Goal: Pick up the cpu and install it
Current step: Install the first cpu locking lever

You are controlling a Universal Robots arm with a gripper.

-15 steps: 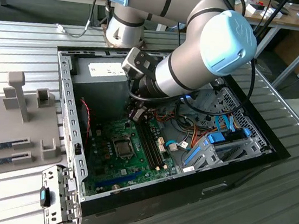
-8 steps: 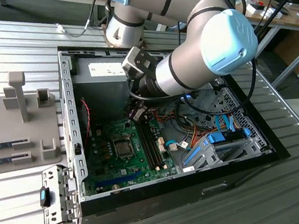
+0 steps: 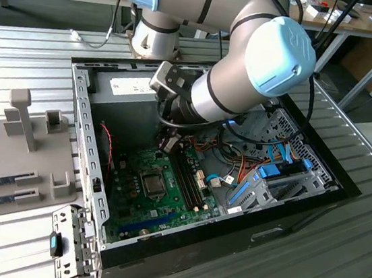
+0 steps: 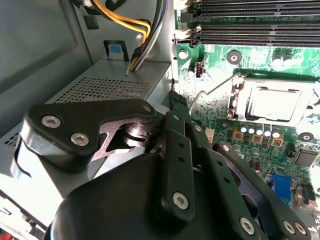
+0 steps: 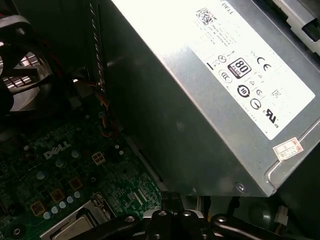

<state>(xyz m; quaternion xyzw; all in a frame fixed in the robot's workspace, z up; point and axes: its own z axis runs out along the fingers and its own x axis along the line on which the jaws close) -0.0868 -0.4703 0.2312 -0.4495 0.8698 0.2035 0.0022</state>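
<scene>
Grey plastic holders (image 3: 22,115) are standing at the exterior view's left on a ribbed metal table (image 3: 334,259), with long memory strips (image 3: 1,181) lying in slots beside them and a loose perforated metal bracket (image 3: 68,243) resting near the front corner of the open computer case (image 3: 87,167). Inside that case, a green motherboard (image 3: 142,191) is lying flat on the floor, and the cpu (image 3: 154,184) is sitting in its square metal-framed socket in the middle of the board; in the second wrist view the cpu (image 4: 274,103) is showing its silvery top inside the socket frame, beside the black memory slots (image 4: 250,22). A grey power supply box (image 3: 128,88) is occupying the rear of the case, with yellow and black cables (image 4: 142,30) running down beside it, and in the first wrist view its labelled side (image 5: 210,100) is looming close above the board. The silver and pale blue arm (image 3: 249,65) is reaching down into the case from behind, crossing over the power supply and blocking the view of the case's middle. The gripper (image 4: 172,107) is hanging just beside the socket, apart from the cpu; its fingers are closed on nothing. Toward the exterior view's right, coloured wires (image 3: 237,162) and a blue drive bracket (image 3: 269,180) are filling the case's far side.
</scene>
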